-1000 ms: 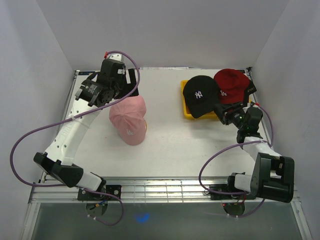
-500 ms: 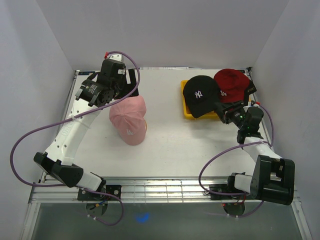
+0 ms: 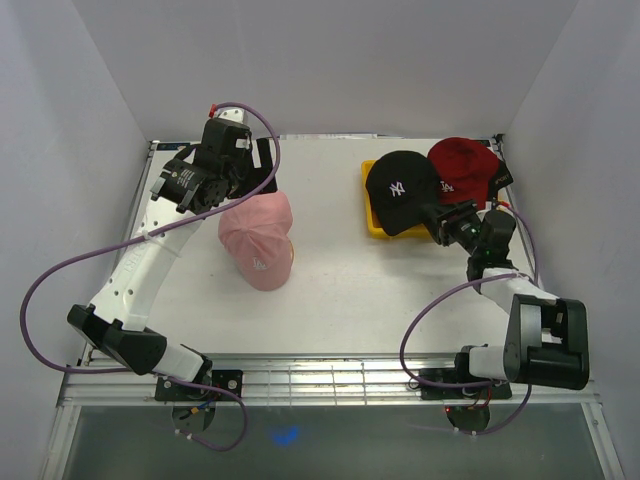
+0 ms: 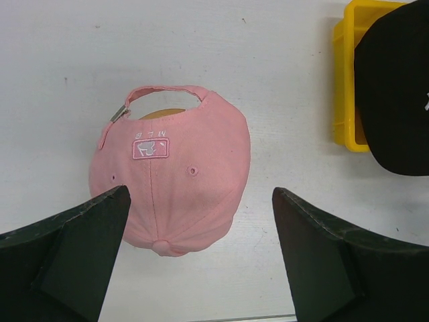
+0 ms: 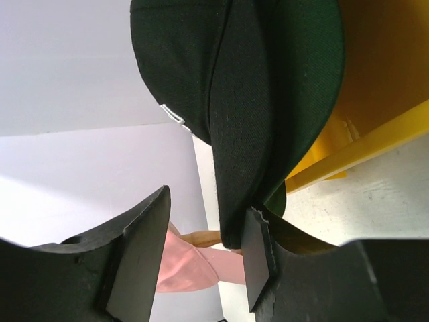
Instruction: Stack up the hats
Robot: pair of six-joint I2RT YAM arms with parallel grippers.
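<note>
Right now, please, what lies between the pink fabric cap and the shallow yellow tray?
Only bare white tabletop separates them, shown in the top external view.

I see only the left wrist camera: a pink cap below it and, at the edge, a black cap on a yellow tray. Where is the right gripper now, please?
Observer: The right gripper is at the brim of the black cap, on the side toward the right arm.
Operator: Does it hold the brim?
Observer: Not yet. In the right wrist view the brim's edge reaches in between the open fingers, with a clear gap on one side.
Operator: Are there other caps near it?
Observer: Yes, a red cap lies just beyond the black one, partly behind it in the top view.
</note>
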